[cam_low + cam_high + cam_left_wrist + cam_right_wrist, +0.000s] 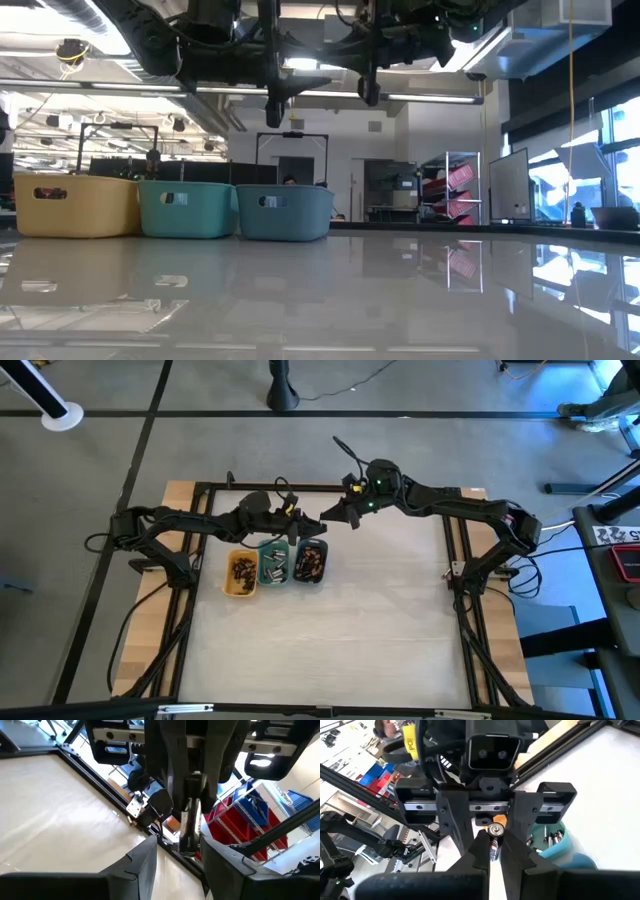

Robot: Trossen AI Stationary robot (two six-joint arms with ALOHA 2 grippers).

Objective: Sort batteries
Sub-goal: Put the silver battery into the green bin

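A small battery (493, 851), dark with a red mark and a silvery round end, hangs in the air above the trays with my right gripper (494, 842) shut on it. My left gripper (180, 852) faces it from the table's left and is open. Its two fingers stand on either side of the battery (190, 827), and I see no touch. In the high view the two grippers (312, 525) (332, 518) meet tip to tip over the blue tray (310, 560). More batteries (241, 570) lie in the three trays. My right gripper pinches the battery's body (493, 852) between its two fingertips. The silvery end (495, 830) shows just past the fingertips, toward the left gripper. The fingers come nearly level from the table's right side. The battery is lifted clear of the trays and table.
The yellow tray (75, 207), the green tray (187, 210) and the blue tray (284, 212) stand in a row on the table's left half. A black frame (455, 560) borders the table. The near and right parts of the tabletop (380, 620) lie bare.
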